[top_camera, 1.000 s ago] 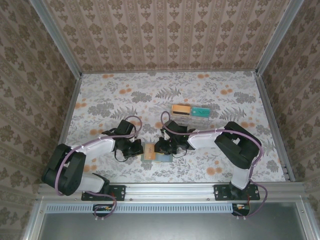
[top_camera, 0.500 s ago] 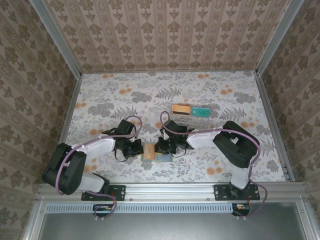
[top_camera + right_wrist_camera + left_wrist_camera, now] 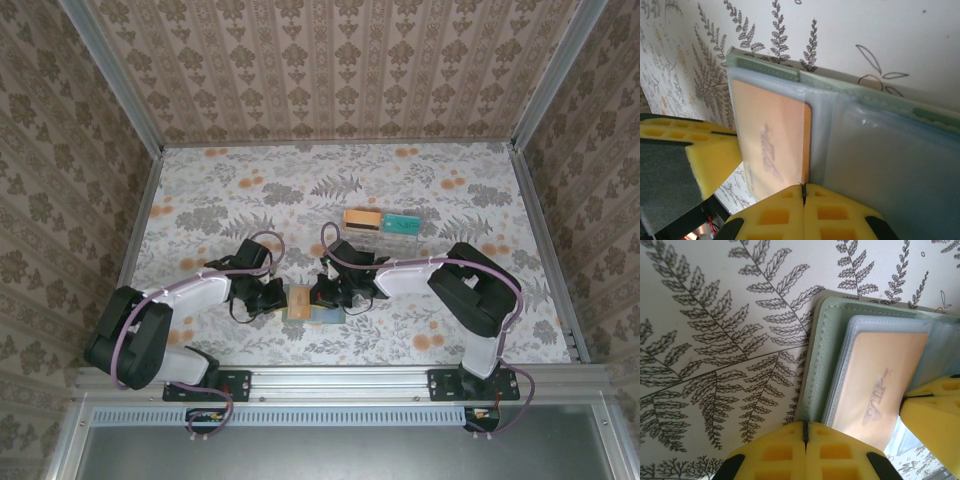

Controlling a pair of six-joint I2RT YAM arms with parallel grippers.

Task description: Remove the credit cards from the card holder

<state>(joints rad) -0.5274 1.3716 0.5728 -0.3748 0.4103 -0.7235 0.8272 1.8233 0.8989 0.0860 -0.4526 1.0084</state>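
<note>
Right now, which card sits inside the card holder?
The tan-orange card under the card holder's clear sleeve; the other orange card and the teal card lie outside it, farther back.

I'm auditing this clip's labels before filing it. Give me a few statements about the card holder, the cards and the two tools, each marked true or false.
1. The pads of the left tool and of the right tool are pressed together. True.
2. A tan-orange card sits behind a clear sleeve of the card holder. True.
3. The card holder lies against the back wall. False: it lies toward the near edge, between the two tools.
4. The clear tray is bare. False: an orange card and a teal card lie at it.
</note>
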